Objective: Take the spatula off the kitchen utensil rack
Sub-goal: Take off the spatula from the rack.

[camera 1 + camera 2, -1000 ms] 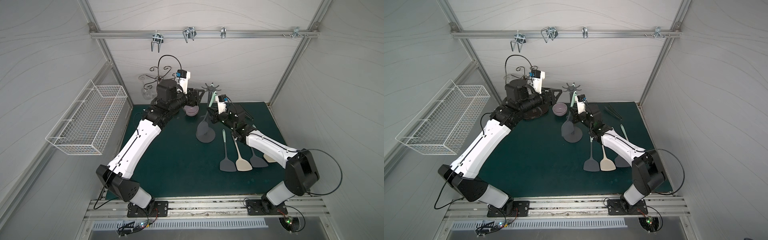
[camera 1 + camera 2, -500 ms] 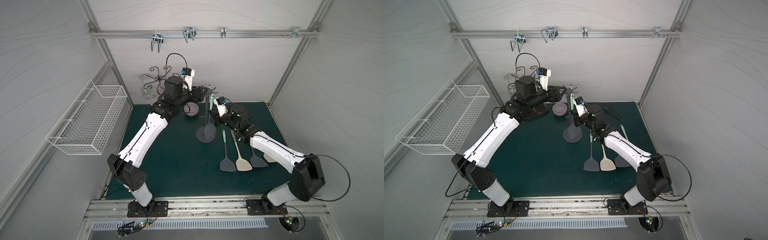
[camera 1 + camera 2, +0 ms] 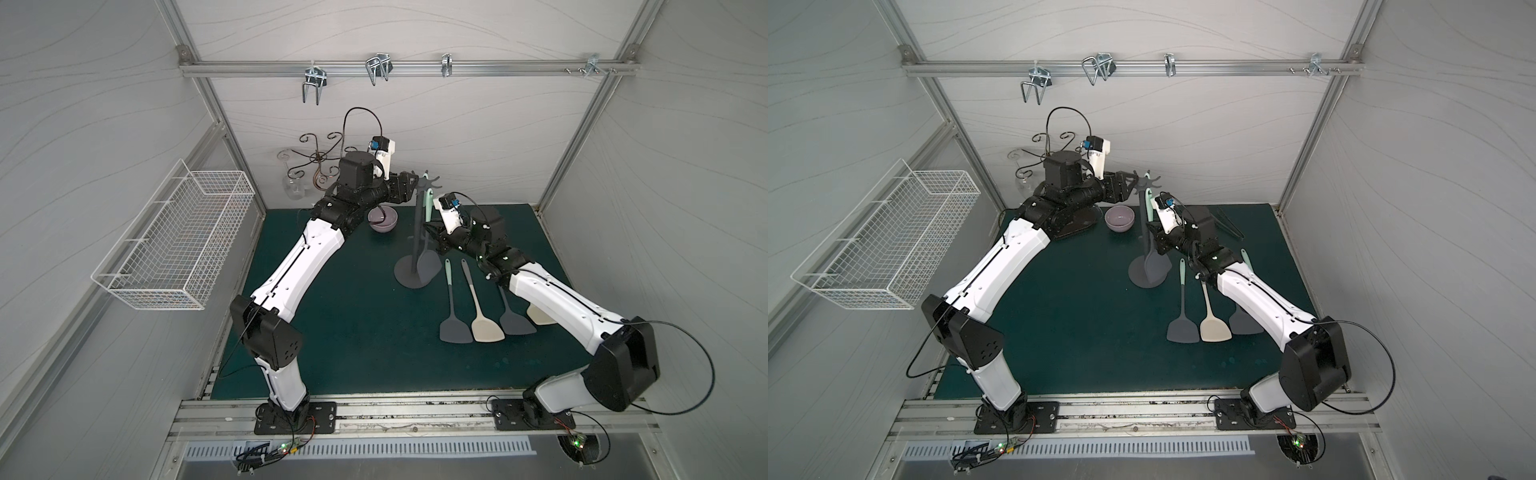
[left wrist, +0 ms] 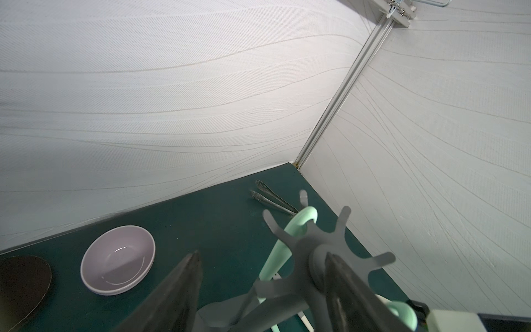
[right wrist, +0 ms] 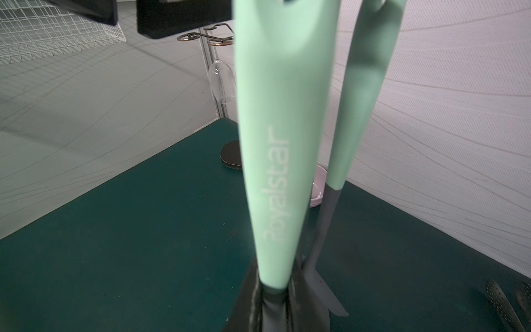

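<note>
The kitchen utensil rack point(image 3: 417, 232) stands at the back middle of the green mat, dark grey with a round base point(image 3: 1138, 276) and a star crown point(image 4: 304, 255). A spatula point(image 5: 275, 172) with a mint handle and grey blade point(image 3: 1156, 266) hangs from the crown. My right gripper point(image 3: 432, 239) point(image 5: 275, 293) is shut on its lower handle, beside the pole. A second mint-handled utensil point(image 5: 365, 86) hangs just behind it. My left gripper point(image 3: 409, 189) point(image 4: 263, 254) is open at crown height, one finger point(image 4: 344, 287) against the hub, the other finger point(image 4: 186, 287) free.
Several spatulas point(image 3: 486, 328) lie flat on the mat right of the rack, partly under my right arm. A purple bowl point(image 3: 383, 220) sits left of the rack, metal tongs point(image 3: 1227, 222) to the rack's right, towards the back. A bronze scrolled stand point(image 3: 320, 162) fills the back left corner; a white wire basket point(image 3: 174, 245) hangs on the left wall.
My left arm has swung right from above the bowl to the rack's crown, jaws still open. My right gripper has kept its hold on the spatula and barely moved.
</note>
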